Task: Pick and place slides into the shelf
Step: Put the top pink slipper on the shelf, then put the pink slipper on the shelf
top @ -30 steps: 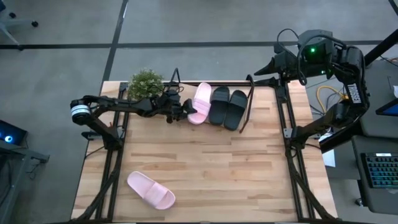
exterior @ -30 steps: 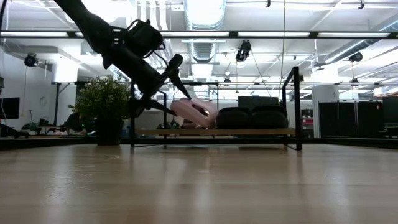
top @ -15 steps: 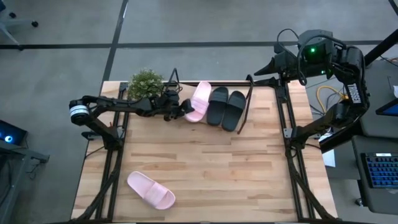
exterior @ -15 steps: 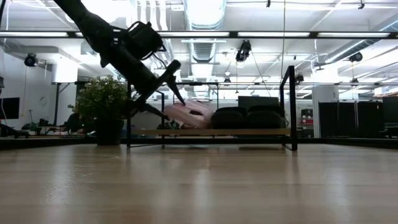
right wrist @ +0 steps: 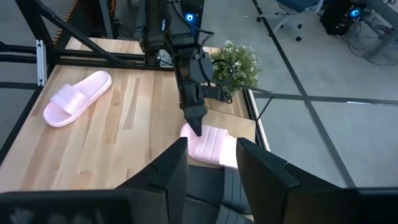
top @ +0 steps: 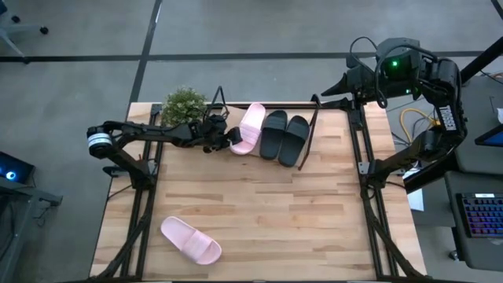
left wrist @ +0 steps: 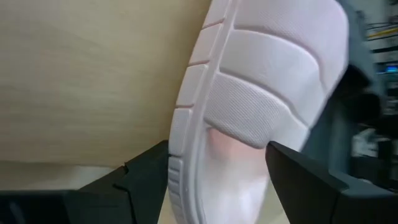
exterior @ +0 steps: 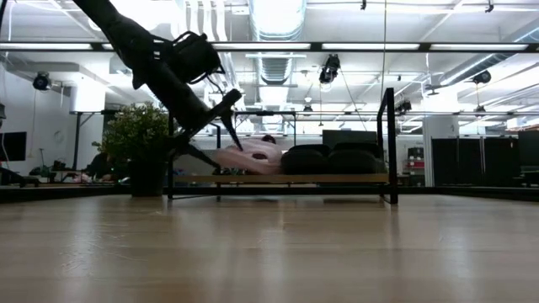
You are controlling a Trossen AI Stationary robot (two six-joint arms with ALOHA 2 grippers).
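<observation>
Light wooden tabletop, left end effector spread around pink slide on shelf, ceiling ducts overhead

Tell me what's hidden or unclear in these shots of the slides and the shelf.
- Left wrist view: the pink slide fills the middle of the frame, so whether the left claw touches it is unclear.
- Low view: the black slides merge into one dark shape.
- High view: the shelf board is mostly covered by slides.
</observation>
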